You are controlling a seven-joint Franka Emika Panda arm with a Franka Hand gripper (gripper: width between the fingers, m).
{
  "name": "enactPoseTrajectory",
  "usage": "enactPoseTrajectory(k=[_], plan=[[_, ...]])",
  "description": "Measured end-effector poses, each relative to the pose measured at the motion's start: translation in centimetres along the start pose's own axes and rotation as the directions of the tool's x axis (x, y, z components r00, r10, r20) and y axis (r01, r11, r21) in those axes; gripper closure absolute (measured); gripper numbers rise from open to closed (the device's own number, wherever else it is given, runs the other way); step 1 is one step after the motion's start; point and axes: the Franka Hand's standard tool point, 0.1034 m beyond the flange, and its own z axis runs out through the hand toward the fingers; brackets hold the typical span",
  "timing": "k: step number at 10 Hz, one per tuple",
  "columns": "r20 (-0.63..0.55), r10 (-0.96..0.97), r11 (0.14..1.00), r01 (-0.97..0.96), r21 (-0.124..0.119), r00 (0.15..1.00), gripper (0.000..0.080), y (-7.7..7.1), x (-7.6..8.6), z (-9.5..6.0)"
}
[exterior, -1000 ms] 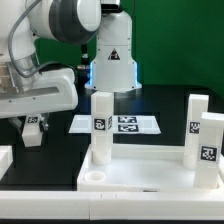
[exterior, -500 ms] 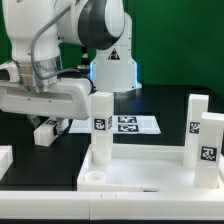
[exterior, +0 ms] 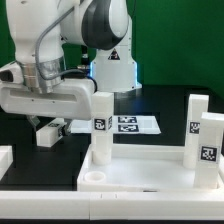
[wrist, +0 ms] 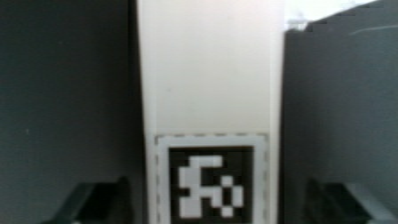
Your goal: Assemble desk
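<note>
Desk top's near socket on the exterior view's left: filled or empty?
Empty: the socket shows as an open round ring with nothing in it; the nearest leg stands upright behind it.

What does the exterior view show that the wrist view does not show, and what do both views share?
Only the exterior view shows the desk top with three upright legs in its sockets, the marker board and the robot base. Only the wrist view shows the tag on the loose leg large, between the gripper's fingers. Both show that loose leg and the dark table.
</note>
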Motion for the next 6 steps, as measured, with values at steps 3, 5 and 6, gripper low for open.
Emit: enactPoseTrajectory(k=[3, 5, 6], plan=[[0.244, 0.033, 0.995, -0.054, 0.082, 0.969, 0.0154, 0.9, 1.6, -1.5], [0.367, 0.034, 0.993, -0.073, 0.093, 0.93, 0.015, 0.9, 2.4, -1.1], [0.441, 0.034, 0.992, -0.084, 0.093, 0.897, 0.015, 0.0, 2.2, -0.6]])
